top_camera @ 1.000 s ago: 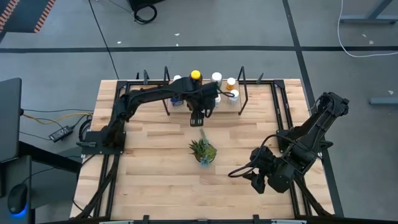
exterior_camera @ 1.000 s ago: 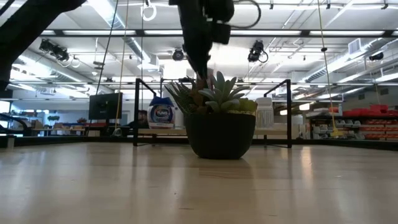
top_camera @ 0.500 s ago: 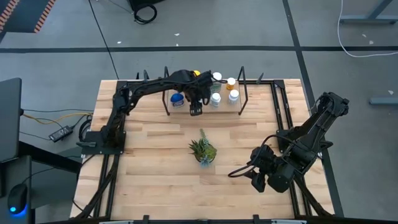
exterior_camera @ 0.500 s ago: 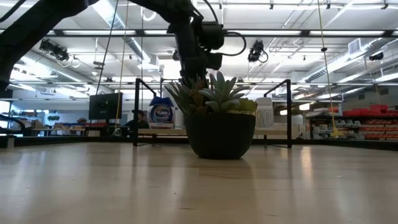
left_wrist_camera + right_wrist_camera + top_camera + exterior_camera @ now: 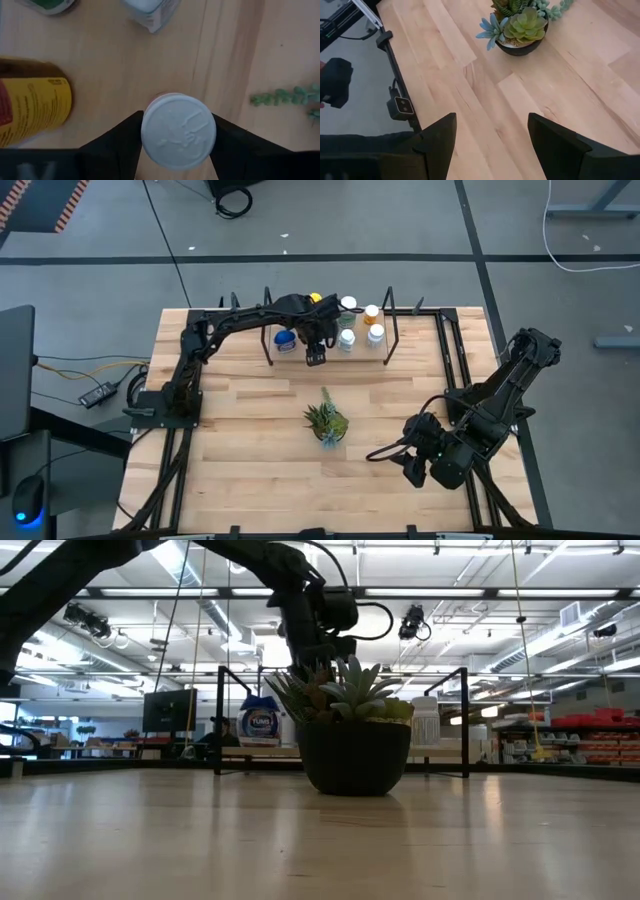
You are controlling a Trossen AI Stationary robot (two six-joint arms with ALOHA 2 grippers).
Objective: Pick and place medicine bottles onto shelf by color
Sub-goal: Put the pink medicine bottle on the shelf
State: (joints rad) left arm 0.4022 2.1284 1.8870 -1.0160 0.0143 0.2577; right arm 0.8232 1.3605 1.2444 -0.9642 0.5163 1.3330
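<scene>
My left gripper [image 5: 316,352] points down over the near part of the light-wood shelf [image 5: 362,353] at the table's far middle, part open around a white-capped bottle [image 5: 178,131]. On the shelf stand a blue bottle [image 5: 285,338], a yellow-lidded dark bottle [image 5: 315,299] with a yellow label [image 5: 30,107], an orange one [image 5: 371,312] and white-capped ones [image 5: 347,337]. My right gripper [image 5: 492,145] is open and empty, well above the table's near right part [image 5: 415,468]. My left gripper has the white-capped bottle between its two fingers [image 5: 125,142], which come from above and stand on opposite sides of the round cap's rim [image 5: 147,132]. The bottle stays upright below the wrist. The cap hides its base, so I cannot tell whether it stands on the shelf.
A small spiky green plant in a dark pot [image 5: 326,423] stands at the table's middle, near side of the shelf; it fills the low view [image 5: 355,755]. Black wire uprights [image 5: 389,330] close the shelf's ends. Bare wood lies around the plant.
My left gripper has gone toward the table's far edge, from the shelf's near edge in over the shelf, and has come down, its fingers now part open around the white-capped bottle. In the last half second it has barely moved.
</scene>
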